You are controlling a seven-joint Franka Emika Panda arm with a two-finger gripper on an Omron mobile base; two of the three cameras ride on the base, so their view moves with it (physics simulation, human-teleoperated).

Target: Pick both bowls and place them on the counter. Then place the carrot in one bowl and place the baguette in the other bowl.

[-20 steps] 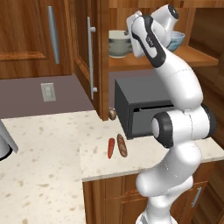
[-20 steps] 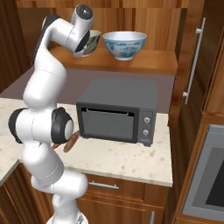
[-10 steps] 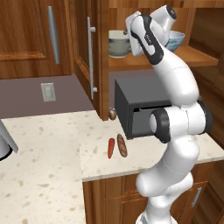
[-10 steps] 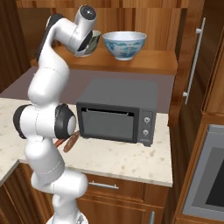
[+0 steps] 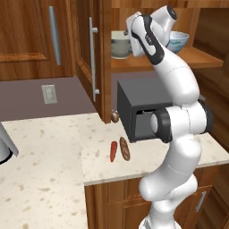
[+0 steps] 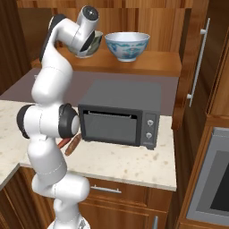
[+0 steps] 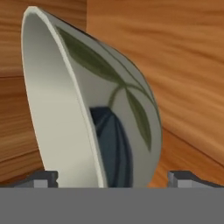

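The grey-green bowl [image 5: 117,44] stands on the shelf, and in the hand view it [image 7: 87,109] shows close up, leaf pattern outside and cream inside. My gripper [image 7: 113,177] is open, its tips wide apart on either side of the bowl's wall. From the right base view the gripper [image 6: 89,50] sits at the bowl's near rim [image 6: 95,41]. The white-and-blue bowl [image 6: 126,44] stands to its right on the same shelf. Below, the carrot [image 5: 113,151] and the baguette [image 5: 125,148] lie side by side on the counter [image 5: 44,179].
A dark microwave [image 6: 120,116] sits on the counter under the wooden shelf [image 6: 147,67]. An open cabinet door [image 5: 89,58] with a long handle stands left of the shelf. A wall socket [image 5: 48,94] is on the back wall.
The hand has edged a little to the left, closer onto the grey-green bowl. Both bowls, the carrot and the baguette have stayed where they were.
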